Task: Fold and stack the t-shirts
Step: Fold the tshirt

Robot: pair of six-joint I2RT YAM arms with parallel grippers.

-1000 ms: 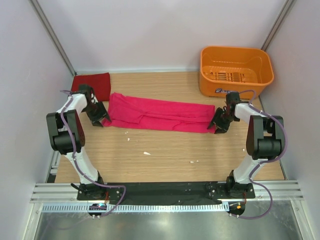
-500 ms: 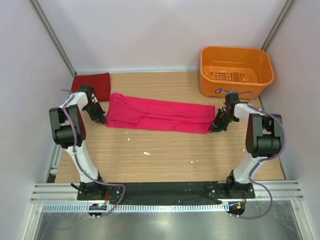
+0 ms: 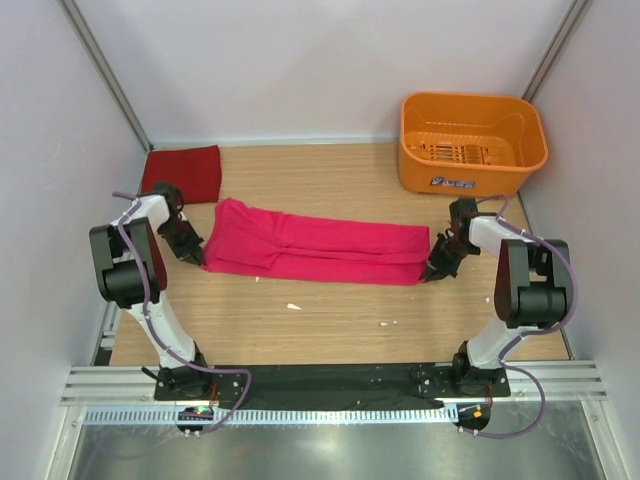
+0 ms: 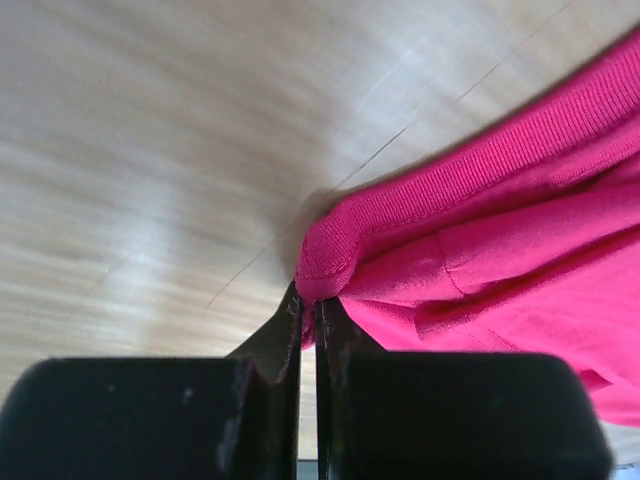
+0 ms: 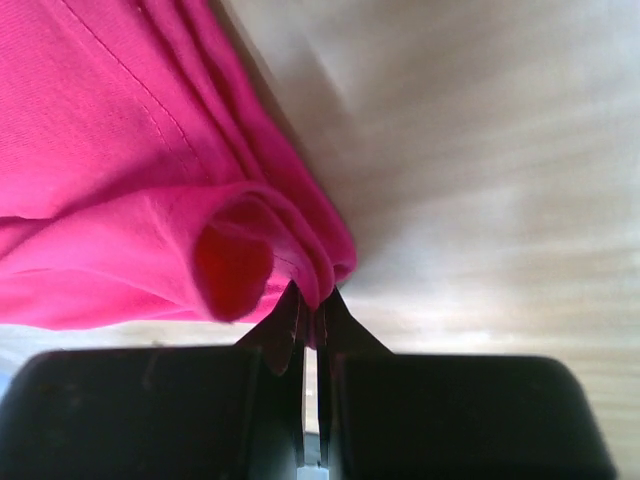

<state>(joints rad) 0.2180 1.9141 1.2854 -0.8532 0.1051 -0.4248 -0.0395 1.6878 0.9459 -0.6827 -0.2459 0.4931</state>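
Note:
A bright magenta-pink t-shirt (image 3: 315,247), folded into a long strip, lies across the middle of the wooden table. My left gripper (image 3: 198,258) is shut on its left near corner; in the left wrist view the hem (image 4: 330,262) is pinched between the fingertips. At the strip's right end my right gripper (image 3: 432,274) is shut on the bunched layers (image 5: 300,255). The darker crimson t-shirt (image 3: 183,171), folded flat, rests in the far left corner, apart from both grippers.
An orange plastic basket (image 3: 472,143) stands at the far right. Grey walls close in the table on the left, right and back. A few small white scraps (image 3: 294,307) lie on the wood in front of the pink strip.
Both grippers have shut on the ends of the pink t-shirt and drawn it toward the near edge. The strip's near side now sits lower on the table.

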